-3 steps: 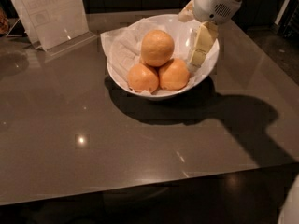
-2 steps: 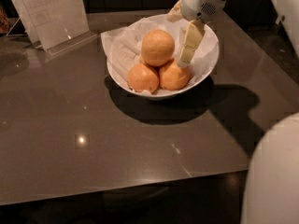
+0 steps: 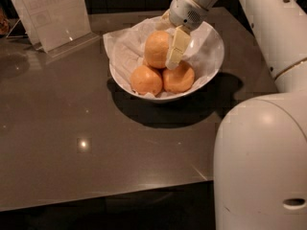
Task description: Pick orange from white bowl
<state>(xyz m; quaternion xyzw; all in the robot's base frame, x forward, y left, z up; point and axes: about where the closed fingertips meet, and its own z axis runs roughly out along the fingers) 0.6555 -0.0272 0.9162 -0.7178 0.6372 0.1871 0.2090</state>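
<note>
Toward the far edge of the bench [image 3: 96, 166], right of its middle: the white bowl [image 3: 216, 56], lined with crumpled white paper [image 3: 127, 51]. Inside, three fruits in a heap. Topmost and largest, the orange [image 3: 156, 49], pale and dull-skinned, resting on the left small fruit [image 3: 146, 79] and the right small fruit [image 3: 178, 77], both on the bowl's near side and touching each other. Nearly round, a shade taller than wide (barely so), with the long axis roughly upright. No stem end or navel to be made out, so cannot tell which way it points.

Extending from the far right corner, the white arm [image 3: 273, 28], with the end effector [image 3: 167, 42] down over the bowl at the orange. Fingers spread apart: one cream finger [image 3: 176, 47] lying along the orange's right side, tip close to the right small fruit. The other mostly hidden behind the orange's far side, only a stub showing near the wrist. Straddling the orange, though cannot tell whether either pad presses on the skin.

At the far left corner, a clear sign holder [image 3: 53, 18], well apart from the bowl. Over the near right corner, the robot's bulky white body [image 3: 259, 162]. Dark shadow of the bowl on the bench, toward the near edge.
</note>
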